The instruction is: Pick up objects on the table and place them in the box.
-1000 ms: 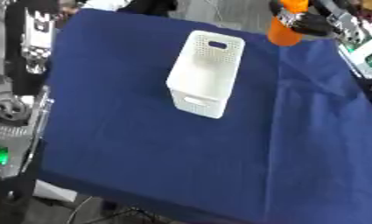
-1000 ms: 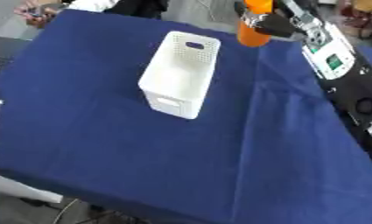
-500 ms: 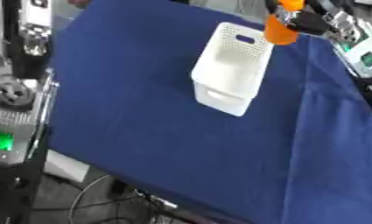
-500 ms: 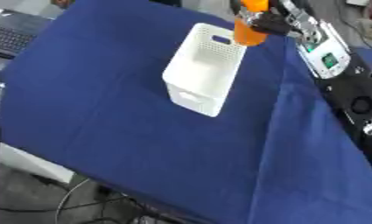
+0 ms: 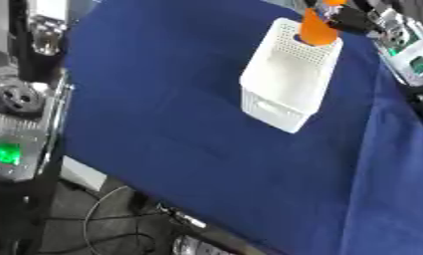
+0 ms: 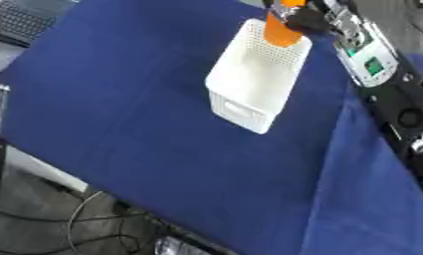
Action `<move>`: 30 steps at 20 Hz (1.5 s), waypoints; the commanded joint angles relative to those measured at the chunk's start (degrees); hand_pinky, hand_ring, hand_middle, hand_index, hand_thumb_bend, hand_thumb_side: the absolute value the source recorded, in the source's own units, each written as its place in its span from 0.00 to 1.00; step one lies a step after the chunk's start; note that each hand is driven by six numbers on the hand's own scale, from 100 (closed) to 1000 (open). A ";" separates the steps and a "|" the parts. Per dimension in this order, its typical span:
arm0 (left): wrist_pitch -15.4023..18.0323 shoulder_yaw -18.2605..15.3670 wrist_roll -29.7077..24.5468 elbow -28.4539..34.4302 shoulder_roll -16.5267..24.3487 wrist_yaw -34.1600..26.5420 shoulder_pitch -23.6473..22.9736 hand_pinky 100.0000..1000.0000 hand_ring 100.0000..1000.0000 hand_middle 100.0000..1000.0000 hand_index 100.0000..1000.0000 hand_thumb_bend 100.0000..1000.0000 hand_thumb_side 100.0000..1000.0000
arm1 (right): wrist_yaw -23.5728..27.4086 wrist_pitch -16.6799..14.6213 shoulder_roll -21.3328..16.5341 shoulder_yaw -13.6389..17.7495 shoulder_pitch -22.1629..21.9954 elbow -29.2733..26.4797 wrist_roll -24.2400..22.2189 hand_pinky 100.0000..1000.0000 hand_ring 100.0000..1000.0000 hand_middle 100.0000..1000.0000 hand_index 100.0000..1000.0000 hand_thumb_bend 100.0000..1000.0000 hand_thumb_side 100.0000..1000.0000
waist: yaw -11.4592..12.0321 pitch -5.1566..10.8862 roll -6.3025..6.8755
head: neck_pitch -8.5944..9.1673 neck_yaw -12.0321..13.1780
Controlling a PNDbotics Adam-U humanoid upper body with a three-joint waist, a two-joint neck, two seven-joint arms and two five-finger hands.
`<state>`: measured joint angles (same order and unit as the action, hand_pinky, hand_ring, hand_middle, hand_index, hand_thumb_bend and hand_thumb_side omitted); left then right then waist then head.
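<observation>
I have the orange object (image 5: 316,30) hanging over the far end of the box (image 5: 284,82), its lower end at or just inside the rim; I can't tell whether it touches the wall. It stands roughly upright, wider at the bottom and narrowing toward the top, where my right hand (image 6: 303,19) has it, dark fingers wrapped around its upper part. The hand comes in from the upper right, so it sits beyond and to the right of the box's far short side.

The box's long axis runs from that far end toward me and slightly left, so nearly all the open basket lies on the near side of the object. I judge that the release wants a short carry toward me along that axis, then a drop.

The box rests on the blue cloth (image 5: 162,99), with nothing else lying on it. My left hand is in view at the left edge.
</observation>
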<state>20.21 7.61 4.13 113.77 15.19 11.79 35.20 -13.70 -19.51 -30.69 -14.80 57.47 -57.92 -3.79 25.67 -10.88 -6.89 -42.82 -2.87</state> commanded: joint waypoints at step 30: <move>-0.46 -0.45 -0.66 0.83 1.97 1.25 -0.49 1.00 0.93 0.99 0.95 0.15 0.83 | -0.51 1.92 -4.60 1.83 -3.68 -7.31 3.44 0.66 0.74 0.81 0.87 0.00 1.00 | -3.56 0.35 0.08 | 7.82 -1.54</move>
<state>19.78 7.57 3.64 113.77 15.83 12.57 34.24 -16.32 -17.80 -32.80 -13.30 53.20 -62.12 -0.50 21.66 -11.53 -7.13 -37.51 -3.02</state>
